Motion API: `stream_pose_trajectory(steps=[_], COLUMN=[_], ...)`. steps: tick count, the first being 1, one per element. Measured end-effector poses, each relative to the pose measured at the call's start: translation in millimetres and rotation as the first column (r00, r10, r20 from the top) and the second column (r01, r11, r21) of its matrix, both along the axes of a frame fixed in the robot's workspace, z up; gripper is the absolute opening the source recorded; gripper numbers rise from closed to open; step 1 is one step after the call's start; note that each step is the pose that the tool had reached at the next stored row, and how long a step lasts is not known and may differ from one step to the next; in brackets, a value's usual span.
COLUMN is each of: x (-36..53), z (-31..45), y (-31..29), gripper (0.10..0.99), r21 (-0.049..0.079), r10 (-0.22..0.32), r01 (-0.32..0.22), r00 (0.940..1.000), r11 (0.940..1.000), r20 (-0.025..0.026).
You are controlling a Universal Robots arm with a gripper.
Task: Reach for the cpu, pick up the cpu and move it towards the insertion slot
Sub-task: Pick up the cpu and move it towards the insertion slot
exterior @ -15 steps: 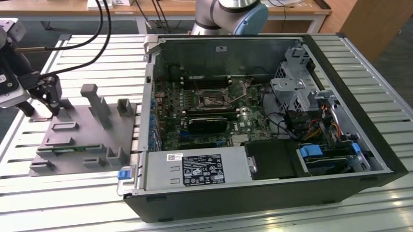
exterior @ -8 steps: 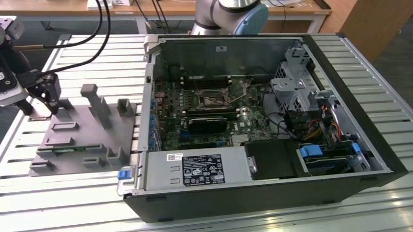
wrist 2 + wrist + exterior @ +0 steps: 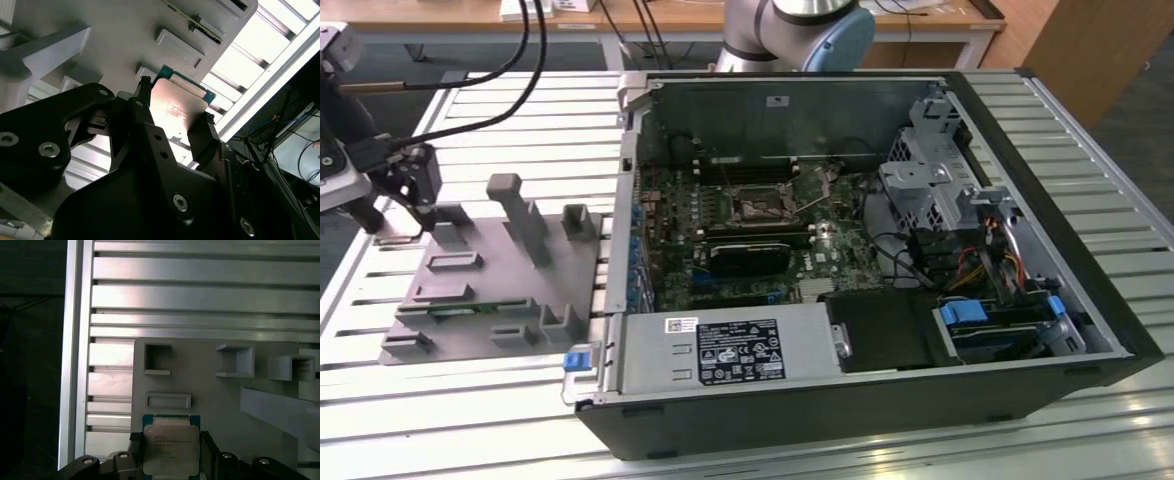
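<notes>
The cpu, a small square chip with a silvery top and a thin green rim, sits between my gripper's two black fingers in both wrist views. My gripper is shut on it, one finger against each opposite edge of the cpu. In the exterior view my gripper hangs at the far left, over the end of the grey holder plate. The chip no longer touches the plate. The insertion slot, a small square metal-framed socket, lies on the board inside the open computer case, well to the exterior view's right.
The grey holder plate carries raised posts and pockets, with a green memory stick in it. The open computer case has tall black walls, a power supply at the front and a drive cage at the right. The slatted aluminium table lies underneath.
</notes>
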State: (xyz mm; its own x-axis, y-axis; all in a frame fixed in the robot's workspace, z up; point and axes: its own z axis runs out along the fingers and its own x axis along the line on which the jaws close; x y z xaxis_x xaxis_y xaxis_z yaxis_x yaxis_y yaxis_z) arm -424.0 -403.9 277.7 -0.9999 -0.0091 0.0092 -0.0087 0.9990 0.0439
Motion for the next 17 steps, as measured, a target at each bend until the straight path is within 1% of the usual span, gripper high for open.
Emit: stream_pose_trajectory(steps=[3, 13, 17], x=[0.0, 0.0, 0.0], z=[6.5, 32.4, 40.5], y=[0.0, 0.4, 0.5], gripper=[0.541, 0.541, 0.541], r21=[0.0, 0.0, 0.0], r10=[0.0, 0.0, 0.0], r01=[0.0, 0.0, 0.0], r00=[1.0, 1.0, 1.0], r11=[1.0, 1.0, 1.0], r20=[-0.0001, -0.0001, 0.0])
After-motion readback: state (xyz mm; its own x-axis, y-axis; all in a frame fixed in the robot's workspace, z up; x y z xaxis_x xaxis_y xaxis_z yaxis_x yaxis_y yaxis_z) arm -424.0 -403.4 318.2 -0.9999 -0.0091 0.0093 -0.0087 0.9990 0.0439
